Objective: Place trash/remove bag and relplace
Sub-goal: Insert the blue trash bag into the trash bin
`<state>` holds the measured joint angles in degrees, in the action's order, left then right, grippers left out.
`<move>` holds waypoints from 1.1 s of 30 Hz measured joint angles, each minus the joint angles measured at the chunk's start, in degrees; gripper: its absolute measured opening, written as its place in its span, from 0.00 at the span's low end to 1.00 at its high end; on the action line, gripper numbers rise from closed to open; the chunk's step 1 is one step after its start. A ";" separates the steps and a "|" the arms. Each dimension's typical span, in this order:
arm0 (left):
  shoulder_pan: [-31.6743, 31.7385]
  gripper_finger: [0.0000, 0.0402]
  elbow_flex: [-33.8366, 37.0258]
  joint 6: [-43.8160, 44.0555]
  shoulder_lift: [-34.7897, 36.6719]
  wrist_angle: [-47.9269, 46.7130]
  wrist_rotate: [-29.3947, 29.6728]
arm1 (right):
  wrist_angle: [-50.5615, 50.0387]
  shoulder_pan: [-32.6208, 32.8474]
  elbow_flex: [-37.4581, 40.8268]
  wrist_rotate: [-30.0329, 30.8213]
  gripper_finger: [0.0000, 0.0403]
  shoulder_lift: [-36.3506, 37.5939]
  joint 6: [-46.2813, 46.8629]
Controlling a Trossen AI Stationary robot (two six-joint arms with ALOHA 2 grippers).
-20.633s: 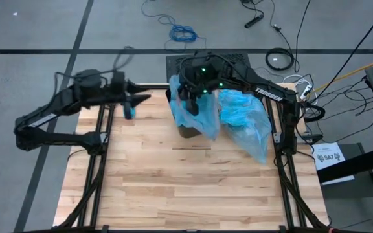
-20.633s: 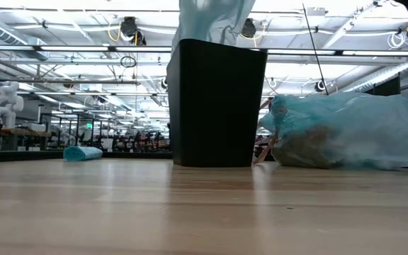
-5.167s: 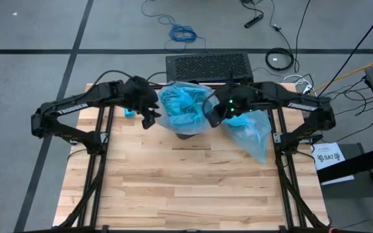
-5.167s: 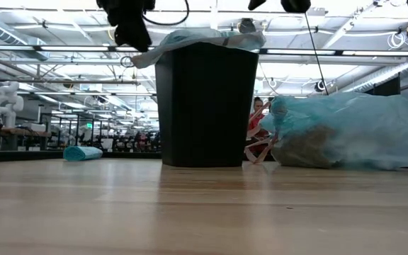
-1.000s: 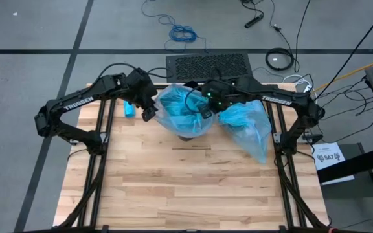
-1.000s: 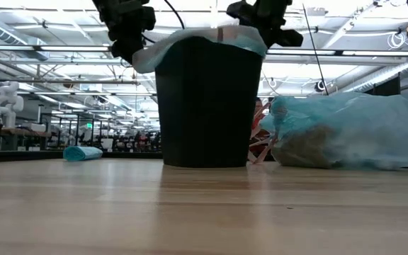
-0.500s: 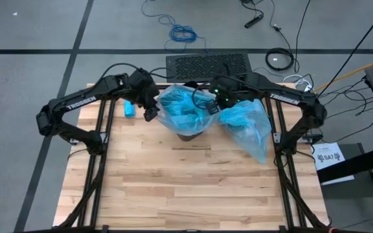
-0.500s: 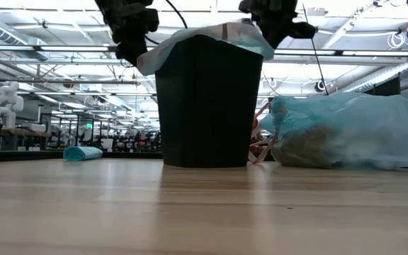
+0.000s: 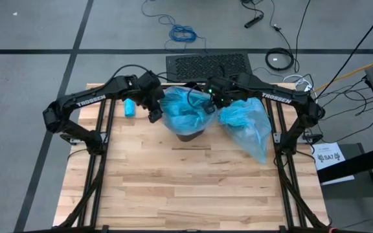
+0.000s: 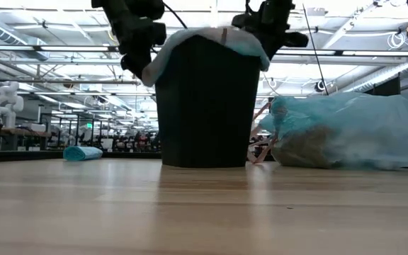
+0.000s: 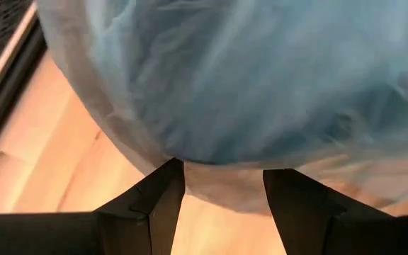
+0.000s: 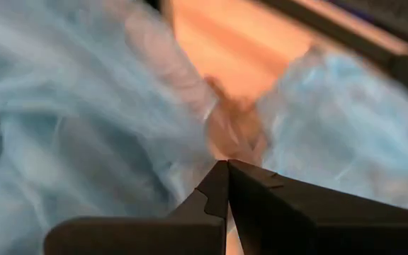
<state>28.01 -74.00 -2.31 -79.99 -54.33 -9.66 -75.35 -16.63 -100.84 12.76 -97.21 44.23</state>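
A black bin (image 10: 207, 106) stands on the table's far middle. A light-blue bag (image 9: 185, 111) lines it, with its rim folded over the bin's top (image 10: 211, 39). My left gripper (image 11: 222, 185) is open at the bin's left side, both fingers on the outer side of the bag's overhanging edge (image 10: 149, 69). My right gripper (image 12: 227, 166) is shut and points down over the bag's rim at the bin's right side (image 10: 259, 49). A second, filled blue bag (image 9: 246, 126) lies right of the bin, with brownish trash (image 10: 304, 150) showing through it. My left gripper comes slanting down from the table's left, its open fingers (image 11: 163, 195) right at the bag's overhanging edge (image 11: 218, 170). I cannot tell whether they touch it. My right gripper's shut fingertips (image 12: 222, 177) are close over the bag's rim; I cannot tell whether they touch it either.
A small blue roll (image 9: 129, 107) lies on the table's far left, behind my left arm. A dark perforated mat (image 9: 207, 63) sits past the far edge. The near half of the wooden table (image 9: 186, 188) is bare board.
My left gripper has gone down and toward the bin, staying open. The bag's overhanging flap on the bin's left side now hangs lower and closer to the bin's wall.
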 joint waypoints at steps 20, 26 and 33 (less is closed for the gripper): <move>3.66 0.49 1.33 -2.56 -2.85 4.25 6.74 | 9.68 -8.23 0.04 -8.12 0.00 -5.46 -10.93; 4.42 0.49 0.85 -2.58 0.63 4.00 6.59 | 9.72 -8.16 0.04 -5.55 0.00 -1.40 -10.52; 6.32 0.49 -2.28 -2.58 4.92 4.32 6.44 | 10.84 -10.54 0.02 -5.47 0.00 4.94 -11.18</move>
<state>34.33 -76.28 -4.89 -75.07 -50.00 -3.22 -64.52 -27.18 -100.82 7.29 -92.27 33.05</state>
